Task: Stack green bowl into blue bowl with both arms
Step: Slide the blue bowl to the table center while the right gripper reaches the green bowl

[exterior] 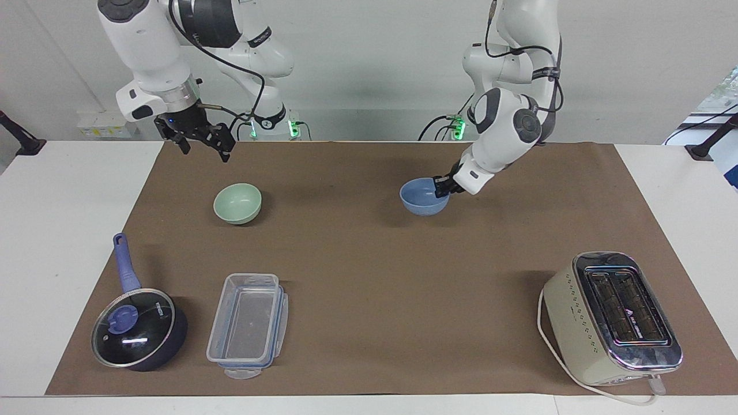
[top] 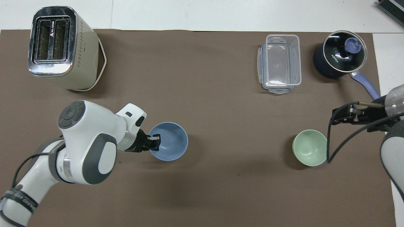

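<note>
The left pincer pinched the glossy periwinkle-blue bowl's rim mid-counter; the right pincer, spread, hung above the untouched mint-green bowl. Stacking remained undone.

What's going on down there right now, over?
Left gripper shut on blue bowl rim, mid-table. Right gripper open, up near green bowl, not touching. Nothing between the bowls.
</note>
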Tool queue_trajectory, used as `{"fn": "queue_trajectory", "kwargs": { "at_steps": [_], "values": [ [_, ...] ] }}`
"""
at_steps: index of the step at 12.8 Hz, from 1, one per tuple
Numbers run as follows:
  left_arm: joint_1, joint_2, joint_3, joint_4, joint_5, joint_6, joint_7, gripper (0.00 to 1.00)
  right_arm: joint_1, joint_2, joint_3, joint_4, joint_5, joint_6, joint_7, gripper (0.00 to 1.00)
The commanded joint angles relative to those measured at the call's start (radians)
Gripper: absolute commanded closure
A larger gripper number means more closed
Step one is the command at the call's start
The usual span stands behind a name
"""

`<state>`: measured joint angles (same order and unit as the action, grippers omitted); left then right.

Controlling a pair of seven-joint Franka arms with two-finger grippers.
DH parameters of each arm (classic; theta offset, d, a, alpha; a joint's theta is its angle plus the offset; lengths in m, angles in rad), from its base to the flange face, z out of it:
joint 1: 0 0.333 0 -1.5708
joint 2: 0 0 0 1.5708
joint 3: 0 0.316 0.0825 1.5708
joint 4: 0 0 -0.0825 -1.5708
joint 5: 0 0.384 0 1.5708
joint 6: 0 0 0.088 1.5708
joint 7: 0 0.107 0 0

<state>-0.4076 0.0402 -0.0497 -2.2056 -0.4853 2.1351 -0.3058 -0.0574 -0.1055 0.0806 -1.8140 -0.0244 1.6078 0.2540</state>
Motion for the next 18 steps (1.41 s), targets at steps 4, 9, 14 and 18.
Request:
{"fn": "queue_trajectory", "kwargs": {
  "at_steps": [4,9,14,18],
  "values": [
    [-0.151,0.089,0.016,-0.009,-0.107,0.140,-0.047,1.00,-0.053,-0.094,-0.005,-0.299,0.003,0.193,-0.007,0.00],
    [-0.160,0.102,0.019,-0.011,-0.107,0.155,-0.052,0.00,-0.120,-0.053,-0.007,-0.453,0.003,0.397,-0.094,0.00],
    [-0.085,0.040,0.030,0.010,-0.038,0.092,-0.036,0.00,-0.134,0.050,-0.007,-0.499,0.001,0.521,-0.099,0.00],
    [0.077,0.023,0.030,0.159,0.181,-0.095,-0.030,0.00,-0.145,0.050,-0.007,-0.522,0.001,0.547,-0.130,0.00]
  ]
}}
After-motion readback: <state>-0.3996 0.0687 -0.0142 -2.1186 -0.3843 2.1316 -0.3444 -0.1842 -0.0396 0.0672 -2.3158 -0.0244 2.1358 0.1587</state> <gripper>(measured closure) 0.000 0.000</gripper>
